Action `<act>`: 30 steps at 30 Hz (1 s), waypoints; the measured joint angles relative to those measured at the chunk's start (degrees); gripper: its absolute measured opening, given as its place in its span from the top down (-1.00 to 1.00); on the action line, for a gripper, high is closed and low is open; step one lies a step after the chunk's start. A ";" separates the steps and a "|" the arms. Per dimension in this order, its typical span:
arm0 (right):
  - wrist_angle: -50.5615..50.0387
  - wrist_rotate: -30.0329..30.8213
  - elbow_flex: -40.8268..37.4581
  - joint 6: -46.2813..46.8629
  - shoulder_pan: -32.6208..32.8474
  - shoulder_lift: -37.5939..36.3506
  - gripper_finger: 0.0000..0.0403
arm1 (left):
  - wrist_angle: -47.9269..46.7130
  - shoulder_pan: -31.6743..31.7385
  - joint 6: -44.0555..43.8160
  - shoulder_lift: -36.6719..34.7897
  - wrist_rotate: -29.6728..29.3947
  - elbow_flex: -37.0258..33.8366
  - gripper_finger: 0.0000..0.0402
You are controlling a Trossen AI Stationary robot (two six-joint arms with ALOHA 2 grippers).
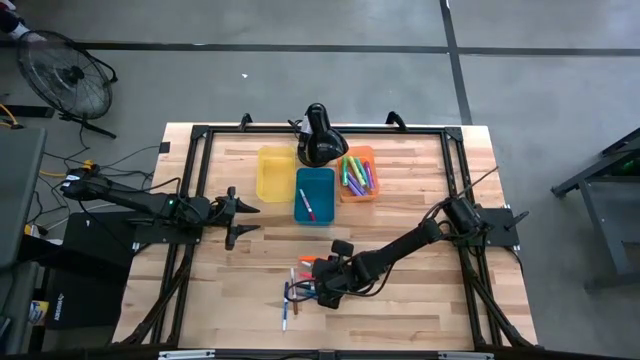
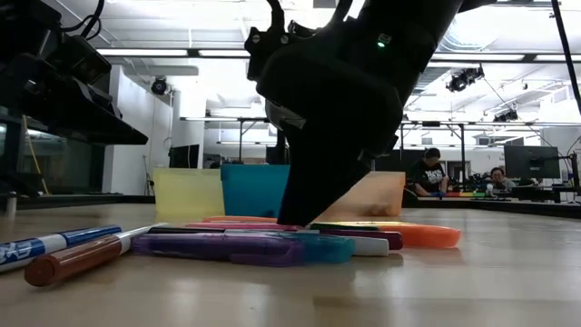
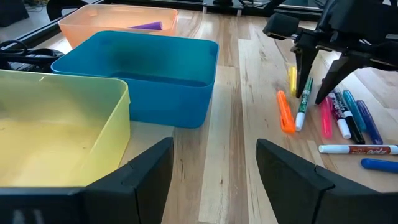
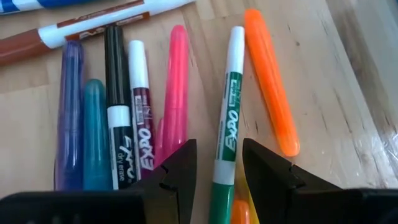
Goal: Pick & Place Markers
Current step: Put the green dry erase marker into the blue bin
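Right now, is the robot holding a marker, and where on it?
Not clearly. The right gripper straddles the green marker near its green end, but a closed grip cannot be told. The left gripper is open and empty.

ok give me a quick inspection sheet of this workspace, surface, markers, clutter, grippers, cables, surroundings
Surface: pale wooden plank table inside a black frame.
Job's things: loose coloured markers on the table's near side; more in the orange plastic bin; one in the blue plastic bin; yellow plastic bin looks empty.
Clutter: nothing seen.
Grippers: right gripper straddles the green-capped white marker; left gripper open, beside the bins.
Cables: bundle on the floor, left.
Surroundings: standing fan; seated people.
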 joint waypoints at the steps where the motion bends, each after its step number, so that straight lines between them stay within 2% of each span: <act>1: 0.00 0.01 0.00 -0.02 0.00 0.00 0.41 | 0.00 0.00 0.00 0.00 0.00 0.00 -0.12; 5: -0.02 -1.40 0.00 -0.10 -0.02 0.00 0.48 | 0.00 0.00 0.01 0.00 -0.01 0.00 -0.12; 18: 0.19 -3.72 0.02 -1.30 -0.17 0.00 0.86 | 0.00 0.01 0.01 0.00 0.01 0.00 -0.12; 23: 0.23 -4.14 0.02 -1.44 -0.19 0.00 0.78 | 0.00 0.01 0.01 0.00 -0.01 0.00 -0.12; 30: 0.37 -8.14 0.26 -1.10 -0.99 1.17 0.62 | 0.00 0.01 0.01 0.00 -0.01 0.00 -0.12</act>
